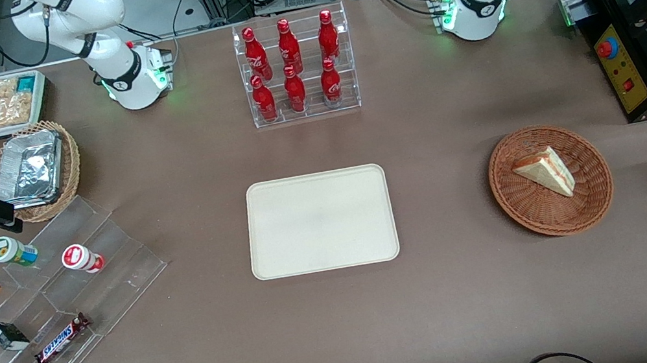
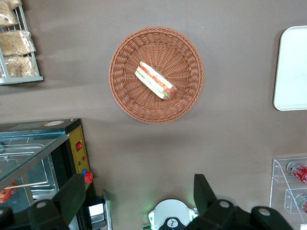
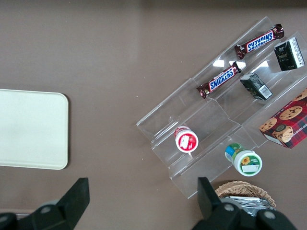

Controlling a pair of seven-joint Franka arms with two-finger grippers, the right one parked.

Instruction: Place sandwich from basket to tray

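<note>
One sandwich (image 2: 155, 80) lies in one basket (image 2: 125, 86); one tray (image 1: 283, 257) bare; claw (image 2: 139, 196) spread apart above.

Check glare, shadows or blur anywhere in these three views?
Front view: even light, glare on the foil container, sandwich and tray sharp. Left wrist view: open pincer dark and soft-edged above the table, basket crisp with a faint shadow at its edge. Right wrist view: reflections on the clear acrylic steps.

The sandwich (image 1: 546, 171) (image 2: 155, 80), a pale wedge with red and green filling, lies on its side in the round reddish-brown wicker basket (image 1: 517, 202) (image 2: 125, 96). The flat cream tray (image 1: 320, 221) (image 2: 291, 68) lies empty, well apart from the basket, toward the parked arm's end. The pincer (image 2: 137, 195) hangs open above the desk near the oven.
</note>
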